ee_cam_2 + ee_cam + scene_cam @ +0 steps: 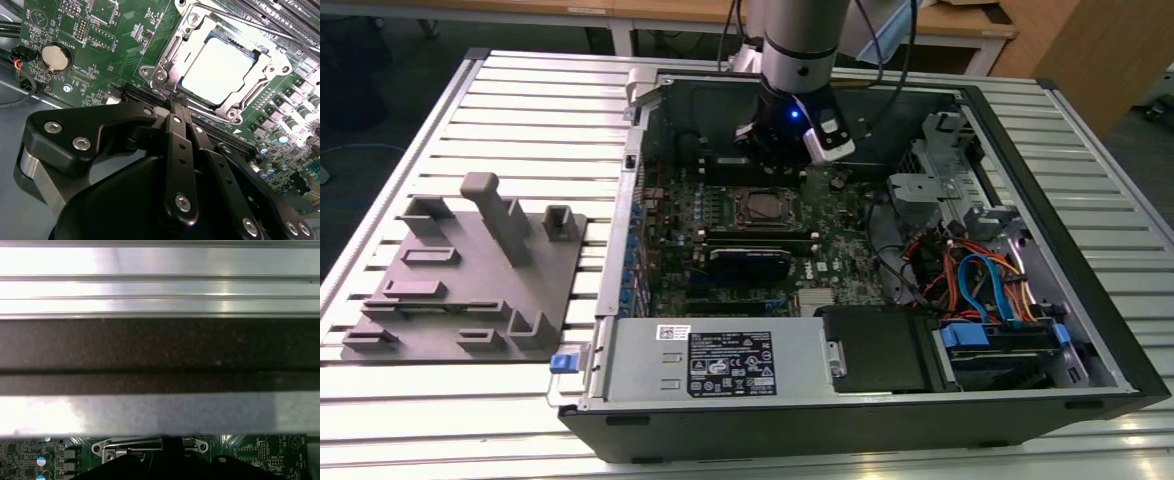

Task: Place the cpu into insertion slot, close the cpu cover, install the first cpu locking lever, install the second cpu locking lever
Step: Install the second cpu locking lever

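Second wrist view: the cpu (223, 70) sits flat in the insertion slot (187, 92) on the green motherboard (115, 45), its pale metal top showing through the window of the cpu cover (192, 27), which looks laid down over it. Chip placed, cover down, I'd judge; whether either locking lever is hooked I can't tell. A thin silvery lever rod (172, 57) runs along one side of the socket, ending near the gripper tips.

Handling: the chip is light, stiff and flat, slippery on its metal top, with delicate contacts under it, so edges only and no sideways shove. The cover is thin sheet metal, springy, bends if forced. The lever is a thin stiff wire, best taken at its free end, likely to spring back.

The gripper (176, 104) has its fingers (179, 150) drawn together to a narrow point, tips right at the socket's corner by the lever end; nothing visibly clamped between them.

Exterior view: the arm (797, 45) hangs over the open computer case (1067, 250), with the gripper (781, 150) just beyond the socket (757, 206). A grey fixture tray (454, 290) lies on the slatted table (400, 420), at the exterior view's left, well apart from the work.
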### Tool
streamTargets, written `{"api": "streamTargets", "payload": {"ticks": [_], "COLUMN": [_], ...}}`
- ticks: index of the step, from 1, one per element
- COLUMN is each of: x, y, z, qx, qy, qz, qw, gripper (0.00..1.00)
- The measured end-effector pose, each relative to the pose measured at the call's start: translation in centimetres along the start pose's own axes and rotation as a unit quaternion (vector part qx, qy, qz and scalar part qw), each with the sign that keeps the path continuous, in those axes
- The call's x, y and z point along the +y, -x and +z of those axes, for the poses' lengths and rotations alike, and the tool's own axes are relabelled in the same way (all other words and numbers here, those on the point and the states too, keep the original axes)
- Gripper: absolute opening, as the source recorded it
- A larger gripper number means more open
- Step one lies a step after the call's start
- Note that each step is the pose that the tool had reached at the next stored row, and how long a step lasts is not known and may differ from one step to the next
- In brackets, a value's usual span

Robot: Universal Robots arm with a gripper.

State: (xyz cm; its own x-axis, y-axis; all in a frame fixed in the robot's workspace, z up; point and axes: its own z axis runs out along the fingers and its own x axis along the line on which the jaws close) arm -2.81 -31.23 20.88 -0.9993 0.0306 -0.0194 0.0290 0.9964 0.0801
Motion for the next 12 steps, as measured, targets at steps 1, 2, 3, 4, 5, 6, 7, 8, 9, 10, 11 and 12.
{"api": "streamTargets", "payload": {"ticks": [1,2,3,4,5,6,7,8,9,10,11,12], "x": [0.00,0.00,0.00,-0.01,-0.06,-0.13,-0.22,-0.32,-0.43,-0.51,-0.57,-0.58], "y": [0.00,0.00,0.00,0.00,0.00,0.01,0.01,0.01,0.01,0.01,0.02,0.01], "z": [0.00,0.00,0.00,0.00,-0.01,-0.02,-0.02,-0.03,-0.03,-0.04,-0.05,-0.11], "qx": [0.0000,0.0000,0.0000,0.0000,0.0000,0.0000,0.0001,0.0000,0.0000,0.0000,0.0000,0.0000], "qy": [0.0000,0.0000,0.0000,0.0000,0.0000,0.0000,0.0000,0.0000,0.0000,0.0000,0.0000,-0.0001], "qz": [0.000,0.000,0.000,0.000,0.000,0.000,0.000,0.000,0.000,0.000,0.000,0.000], "qw": [1.00000,1.00000,1.00000,1.00000,1.00000,1.00000,1.00000,1.00000,1.00000,1.00000,1.00000,1.00000], "gripper": [0.10,0.10,0.10,0.10,0.10,0.10,0.10,0.10,0.10,0.10,0.10,0.10]}}
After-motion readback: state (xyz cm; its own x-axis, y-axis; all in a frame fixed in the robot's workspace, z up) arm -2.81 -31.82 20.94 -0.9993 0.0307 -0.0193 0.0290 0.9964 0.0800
